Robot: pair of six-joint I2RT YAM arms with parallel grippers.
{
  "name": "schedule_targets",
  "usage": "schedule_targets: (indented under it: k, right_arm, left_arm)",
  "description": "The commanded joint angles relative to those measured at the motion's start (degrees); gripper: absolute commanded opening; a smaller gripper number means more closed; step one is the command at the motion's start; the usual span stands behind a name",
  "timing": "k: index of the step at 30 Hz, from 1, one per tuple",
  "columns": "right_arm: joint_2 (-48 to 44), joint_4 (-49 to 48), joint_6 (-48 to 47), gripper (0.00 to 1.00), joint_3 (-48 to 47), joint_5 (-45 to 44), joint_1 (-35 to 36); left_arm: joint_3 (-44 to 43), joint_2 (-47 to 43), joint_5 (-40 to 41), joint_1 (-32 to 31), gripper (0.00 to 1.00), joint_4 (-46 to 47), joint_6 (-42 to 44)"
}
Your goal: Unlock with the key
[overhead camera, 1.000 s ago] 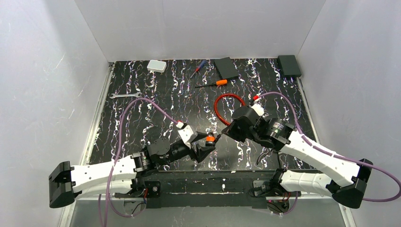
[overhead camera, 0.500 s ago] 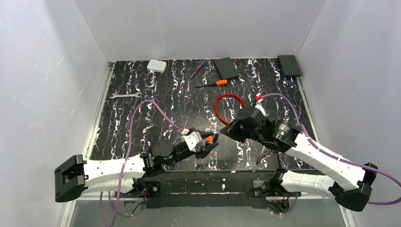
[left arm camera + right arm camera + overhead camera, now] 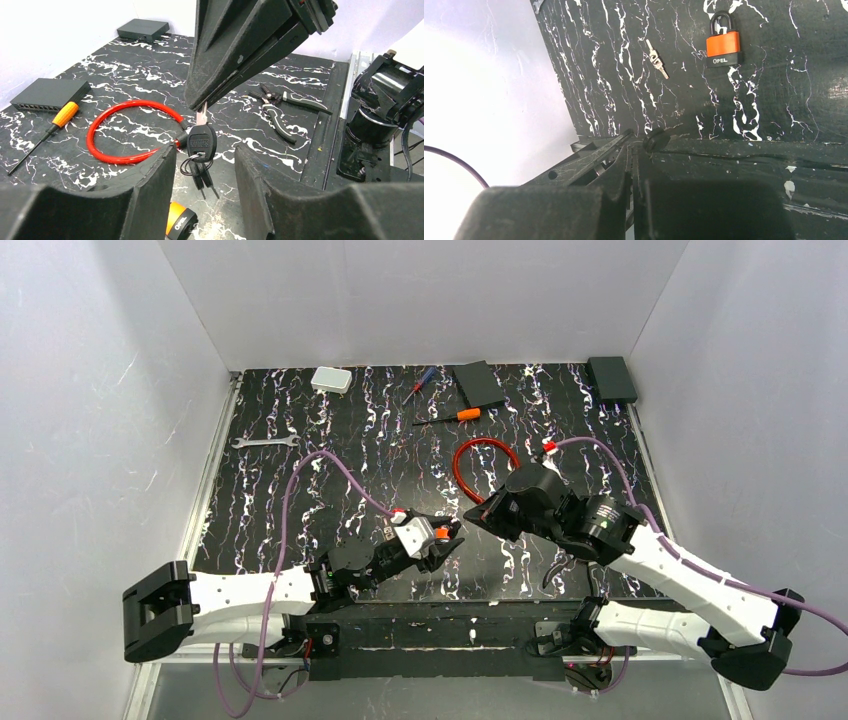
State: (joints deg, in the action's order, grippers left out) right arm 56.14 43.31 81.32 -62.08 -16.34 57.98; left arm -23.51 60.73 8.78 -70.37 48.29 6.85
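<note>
My right gripper [image 3: 200, 107] comes down from above, shut on the metal bit of the key [image 3: 202, 142]. The key's black head hangs below the fingertips with a ring and two smaller keys. In the right wrist view the head [image 3: 656, 140] pokes out beside my closed right gripper [image 3: 633, 145]. My left gripper [image 3: 205, 150] is open, one finger on each side of the hanging key, touching nothing. The red cable lock [image 3: 135, 103] lies just behind the key. In the top view both grippers, left [image 3: 445, 540] and right [image 3: 470, 517], meet near the front.
An orange padlock [image 3: 176, 224] lies on the table under my left gripper, with small silvery keys [image 3: 656, 59] beside it. Pliers [image 3: 280, 107], an orange-handled screwdriver [image 3: 462, 415], a wrench [image 3: 263, 442], black boxes [image 3: 478, 383] and a white box [image 3: 331, 379] lie around.
My left arm has swung round so its gripper faces the key, and its jaws have narrowed somewhat. The right gripper has stayed almost still, shut on the key.
</note>
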Motion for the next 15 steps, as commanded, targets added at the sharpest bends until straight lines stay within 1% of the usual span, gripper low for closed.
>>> schedule_targets:
  k: [1,5,9,13,15]
  right_arm:
    - [-1.43,-1.87,1.03,0.01,-0.24,-0.45,0.03]
    - [-1.54,-1.99,1.03,0.01,-0.14,-0.28,0.03]
    - [-1.94,-2.01,1.03,0.01,-0.24,-0.31,0.03]
    - [-2.17,-2.36,1.03,0.01,0.1,0.1,0.03]
    - [-2.26,-2.47,1.03,0.01,0.29,0.41,0.03]
  left_arm:
    - [-1.9,-0.08,2.15,-0.64,0.44,3.64,0.73]
    - [-2.33,0.16,2.15,-0.82,0.42,3.65,0.96]
    - [-2.38,0.65,2.06,-0.91,0.38,3.72,0.65]
    - [-2.8,1.13,2.09,-0.91,0.28,3.82,0.22]
    - [-3.01,1.6,2.25,-0.91,0.2,3.99,0.16]
